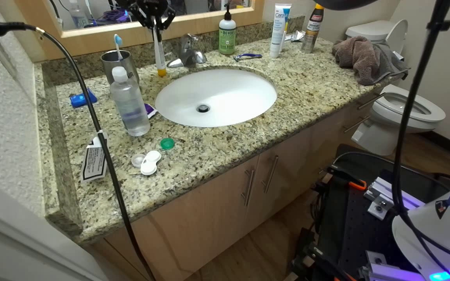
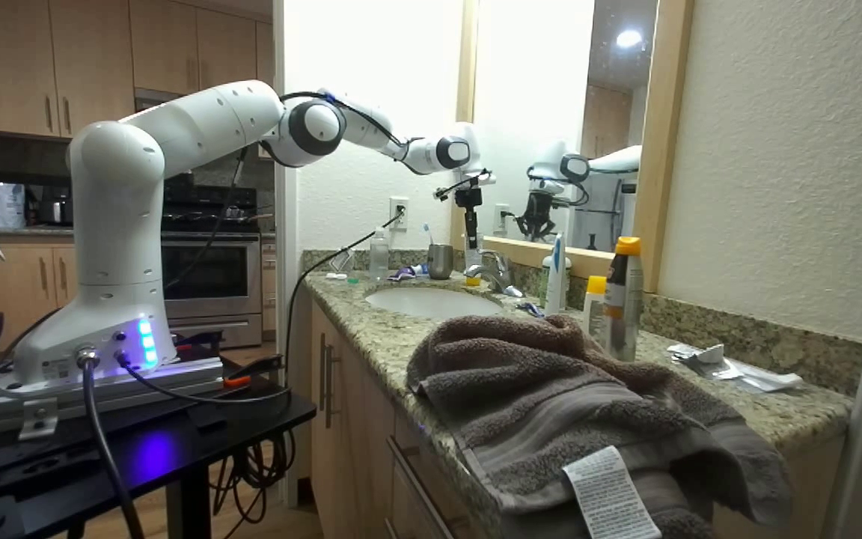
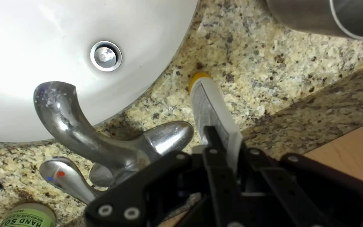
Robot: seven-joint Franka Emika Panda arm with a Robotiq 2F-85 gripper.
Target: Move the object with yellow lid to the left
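Just beside the chrome faucet [image 3: 104, 149], your gripper [image 3: 230, 140] is clenched on the slim white tube [image 3: 210, 101], held nearly upright with its yellow cap [image 1: 161, 72] downward; you can't tell whether the cap touches the countertop [image 1: 307, 78]. In front of the faucet you have the oval sink [image 1: 233, 93]. On the faucet's other side stands a Meyer's hand soap bottle [image 1: 227, 39]; on its tube side, farther out, a metal tumbler [image 2: 441, 262]. Well apart from the faucet lie a contact lens case [image 1: 150, 162] and a brown towel [image 1: 359, 58].

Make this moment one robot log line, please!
gripper: holding white yellow-capped tube | cap: down | location: between chrome faucet and metal tumbler | touching granite countertop: unclear
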